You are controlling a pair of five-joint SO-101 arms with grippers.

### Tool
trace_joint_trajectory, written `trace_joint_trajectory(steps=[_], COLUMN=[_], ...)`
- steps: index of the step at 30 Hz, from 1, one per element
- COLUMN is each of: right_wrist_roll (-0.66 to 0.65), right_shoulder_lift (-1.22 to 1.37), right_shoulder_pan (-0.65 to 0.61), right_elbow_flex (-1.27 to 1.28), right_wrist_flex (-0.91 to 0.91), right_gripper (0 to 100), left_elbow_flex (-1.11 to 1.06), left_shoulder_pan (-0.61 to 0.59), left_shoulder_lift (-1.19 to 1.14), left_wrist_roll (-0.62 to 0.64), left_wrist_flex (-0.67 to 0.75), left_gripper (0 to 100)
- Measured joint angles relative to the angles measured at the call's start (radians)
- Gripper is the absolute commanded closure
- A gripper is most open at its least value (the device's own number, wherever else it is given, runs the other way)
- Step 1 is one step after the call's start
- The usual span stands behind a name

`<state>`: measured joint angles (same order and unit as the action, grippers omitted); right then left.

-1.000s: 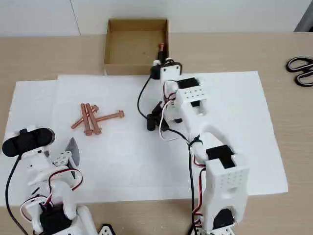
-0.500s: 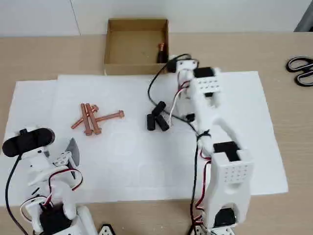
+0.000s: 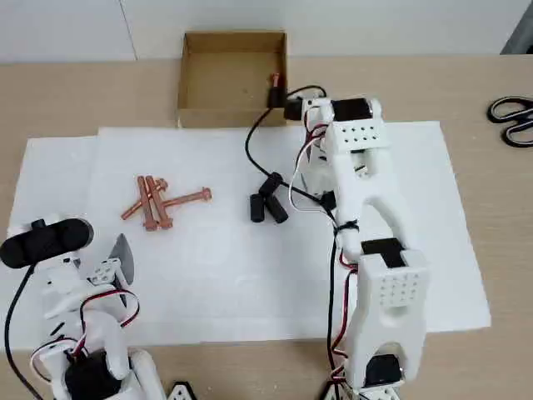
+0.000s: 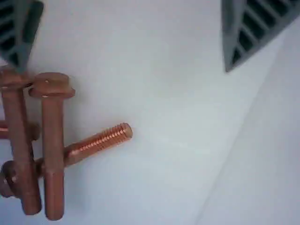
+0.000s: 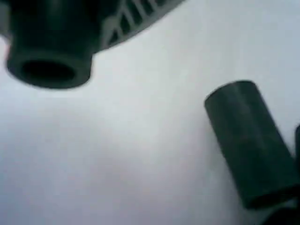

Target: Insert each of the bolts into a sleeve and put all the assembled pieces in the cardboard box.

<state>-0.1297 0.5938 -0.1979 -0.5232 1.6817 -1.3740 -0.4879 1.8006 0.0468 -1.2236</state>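
Two-arm bench, high view and both wrist views. Cardboard box (image 3: pixel 225 118) at the far side of the table (image 3: pixel 83 92); one assembled piece (image 3: pixel 273 90) lies inside against the box's right wall, long axis along that wall, copper end toward the far wall, black end toward the near wall. Four loose bolts (image 3: pixel 156 202) lie on the white sheet (image 3: pixel 208 283) in front of the box, off its left corner; two rest side by side, touching, long axes running roughly toward the box, flanged heads on the ends away from it; a third crosses them obliquely, threaded tip (image 4: pixel 123 132) pointing away from the box; the fourth lies nearly parallel to the box's front wall. Three black sleeves (image 3: pixel 266 200) lie clustered in front of the box's right corner. Left gripper (image 4: pixel 136 28) hangs near the bolts, on their side away from the box, jaws wide apart and empty. Right arm (image 3: pixel 366 183) extends toward the box's right corner; right gripper (image 5: pixel 133 16) is above the sleeves, and whether it is apart or together cannot be told; a dark hollow cylinder (image 5: pixel 49 51) sits against it, held or not unclear. Scissors (image 3: pixel 510 119) lie well right of the box.
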Motion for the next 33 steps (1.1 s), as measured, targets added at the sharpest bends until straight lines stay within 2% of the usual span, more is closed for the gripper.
trace_joint_trajectory(steps=[4, 10, 33], right_wrist_roll=[0.000, 0.000, -0.003], right_shoulder_lift=[0.097, 0.135, 0.138], right_shoulder_pan=[0.000, 0.003, -0.005], right_elbow_flex=[0.000, -0.008, -0.020], right_wrist_flex=[-0.029, -0.040, -0.020], right_gripper=[99.3, 91.4, 86.7], left_elbow_flex=[0.000, 0.000, 0.000], left_shoulder_pan=[0.000, 0.000, 0.000], left_shoulder_lift=[0.000, 0.000, 0.000], left_wrist_roll=[0.000, 0.000, 0.000], left_wrist_flex=[0.000, 0.000, 0.000], left_gripper=[75, 75, 75])
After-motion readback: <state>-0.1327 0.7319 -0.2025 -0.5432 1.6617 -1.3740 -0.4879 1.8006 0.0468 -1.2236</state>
